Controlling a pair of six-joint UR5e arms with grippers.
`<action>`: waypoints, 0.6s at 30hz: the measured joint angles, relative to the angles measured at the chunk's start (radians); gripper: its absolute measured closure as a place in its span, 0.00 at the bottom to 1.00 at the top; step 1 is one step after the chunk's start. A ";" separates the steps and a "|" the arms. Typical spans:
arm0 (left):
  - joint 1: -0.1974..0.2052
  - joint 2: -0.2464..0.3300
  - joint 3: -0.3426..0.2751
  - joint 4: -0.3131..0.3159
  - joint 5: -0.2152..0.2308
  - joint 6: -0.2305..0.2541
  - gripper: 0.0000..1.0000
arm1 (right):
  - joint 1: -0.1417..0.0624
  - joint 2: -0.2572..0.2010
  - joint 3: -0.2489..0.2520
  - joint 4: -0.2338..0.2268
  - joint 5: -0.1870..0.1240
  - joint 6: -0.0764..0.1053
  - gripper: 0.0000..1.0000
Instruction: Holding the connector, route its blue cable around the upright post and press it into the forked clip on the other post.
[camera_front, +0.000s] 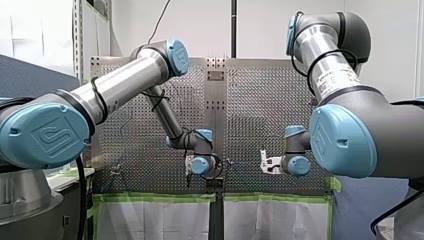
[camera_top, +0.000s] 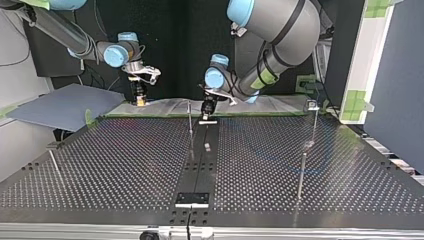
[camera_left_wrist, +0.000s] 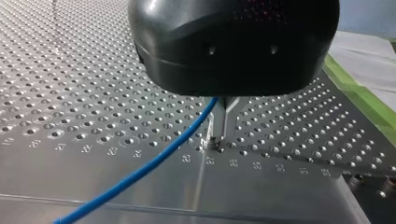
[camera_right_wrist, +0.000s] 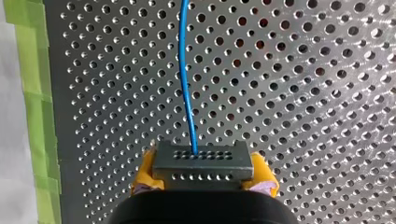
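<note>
Currently the right gripper (camera_right_wrist: 203, 173) clamps the dark grey perforated connector (camera_right_wrist: 201, 161); the thin blue cable (camera_right_wrist: 186, 79) reaches the left gripper (camera_left_wrist: 220, 138), grip indeterminate. Routing and clipping remain.

A perforated metal desk (camera_top: 125, 165) is edged with green tape (camera_right_wrist: 32, 93); a grey sheet (camera_top: 60, 107) is seen beside it at the top view's left.

Even light; glare streaks the perforated table (camera_left_wrist: 289, 186).
</note>
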 joint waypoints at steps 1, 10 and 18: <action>0.000 0.000 0.000 -0.001 0.000 0.001 1.00 | 0.000 0.000 0.000 0.000 0.000 0.000 1.00; 0.003 0.000 0.001 -0.032 0.056 0.005 0.73 | 0.000 0.000 0.000 -0.001 -0.003 -0.001 1.00; 0.006 0.004 0.006 -0.088 0.052 0.055 0.00 | 0.004 0.000 0.000 0.000 -0.003 -0.002 1.00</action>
